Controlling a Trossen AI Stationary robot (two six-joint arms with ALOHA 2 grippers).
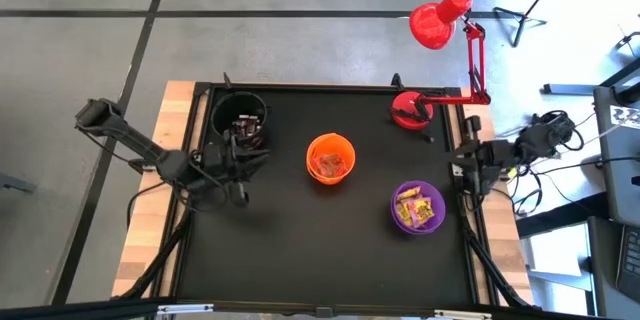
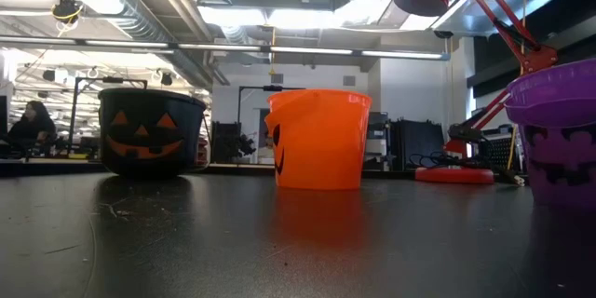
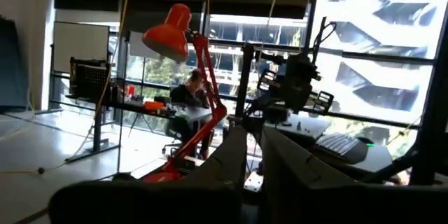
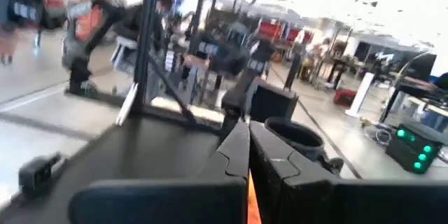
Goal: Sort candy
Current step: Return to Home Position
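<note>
Nearest the front edge of the table [image 1: 300, 250] is the purple cup [image 1: 417, 207]: a smooth plastic bucket with a dark print, holding yellow candy [image 1: 410, 202] in crinkly wrappers. Mid-table is the orange cup [image 1: 330, 157], glossy with a face print and brownish candy inside. Far left is the black cup [image 1: 240, 116] with a pumpkin face; its dark contents are hard to read. No loose sweets show on the matte black table, so sorting looks finished. Beside the black cup sits the left gripper [image 3: 253, 143]; I can't tell its jaws' state. At the right table edge is the right gripper [image 4: 248, 131], jaws closed and empty, likely parked clear of the cups. Farthest is the red lamp [image 1: 438, 22], base at back-right.
</note>
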